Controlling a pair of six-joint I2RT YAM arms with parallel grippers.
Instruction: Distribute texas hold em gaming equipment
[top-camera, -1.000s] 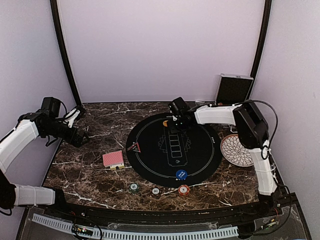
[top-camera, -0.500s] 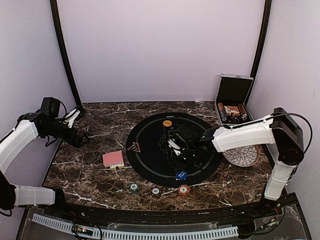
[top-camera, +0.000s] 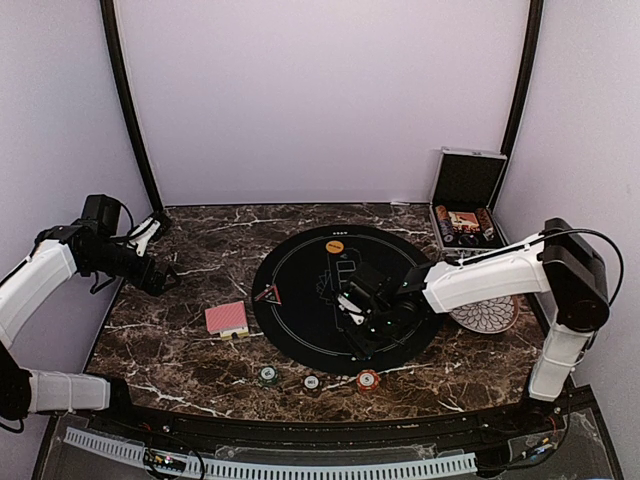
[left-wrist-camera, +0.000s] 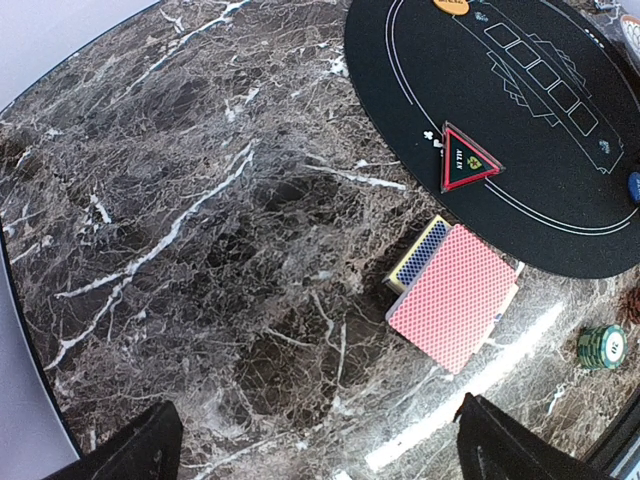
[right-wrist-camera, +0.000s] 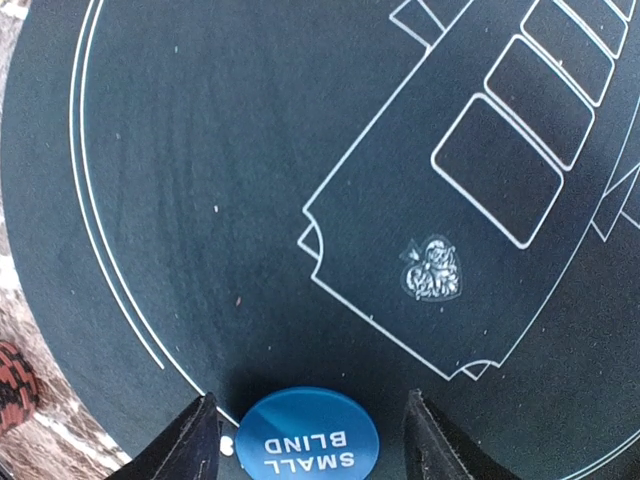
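The blue "SMALL BLIND" button disc (right-wrist-camera: 308, 436) lies flat at the near edge of the black round mat (right-wrist-camera: 220, 180). My right gripper (right-wrist-camera: 312, 446) is open and straddles the disc, with a gap on each side. In the top view this gripper (top-camera: 362, 338) hides the disc. An orange button disc (top-camera: 334, 245) sits at the mat's far edge. The red-backed playing cards (left-wrist-camera: 455, 297) rest on a blue and yellow box (left-wrist-camera: 417, 256) left of the mat. Green (top-camera: 267, 375), black (top-camera: 311, 382) and red (top-camera: 368, 380) poker chips lie near the front edge. My left gripper (left-wrist-camera: 318, 452) is open above bare marble.
A red triangular marker (top-camera: 267, 294) lies on the mat's left rim. The white patterned plate (top-camera: 488, 314) sits right of the mat, partly under my right arm. An open silver-edged case (top-camera: 462, 222) holding chips stands at the back right.
My right arm swung from the mat's far side, near the orange disc, down to the near edge over the blue disc. The left arm has not moved.
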